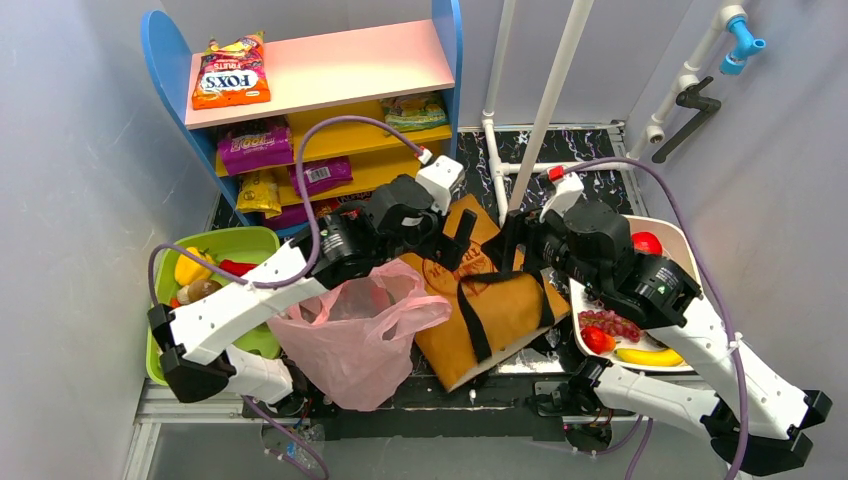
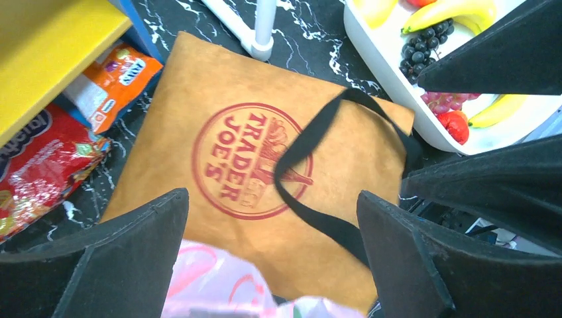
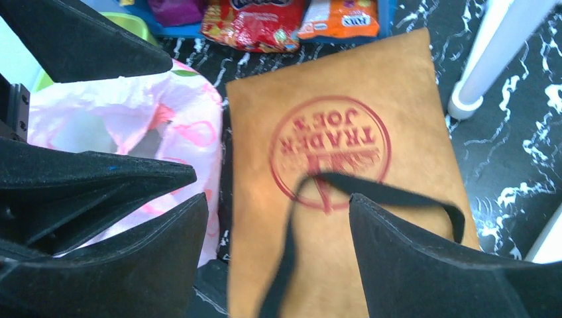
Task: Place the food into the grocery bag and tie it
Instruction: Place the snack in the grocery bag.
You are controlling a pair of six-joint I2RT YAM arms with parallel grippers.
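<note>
The pink grocery bag (image 1: 360,335) stands open at the near middle-left, with a dark shape showing inside; it also shows in the left wrist view (image 2: 219,285) and the right wrist view (image 3: 132,126). My left gripper (image 1: 452,238) (image 2: 272,195) is open and empty, just right of the bag's mouth and above the brown paper bag. My right gripper (image 1: 512,248) (image 3: 277,197) is open and empty over the same brown bag, facing the left one. Grapes (image 1: 610,322) (image 2: 424,53), a banana (image 1: 650,355) and red fruit lie in the white tray (image 1: 675,232). Purple snack packets (image 1: 255,147) sit on the shelf.
The brown Trader Joe's bag (image 1: 500,300) (image 2: 265,159) (image 3: 331,146) lies flat with black straps between the arms. A green bin (image 1: 235,242) of vegetables stands at left. The blue shelf (image 1: 160,60) is behind, white poles (image 1: 550,90) stand at the back, and snack packets (image 2: 46,165) lie on the shelf's bottom level.
</note>
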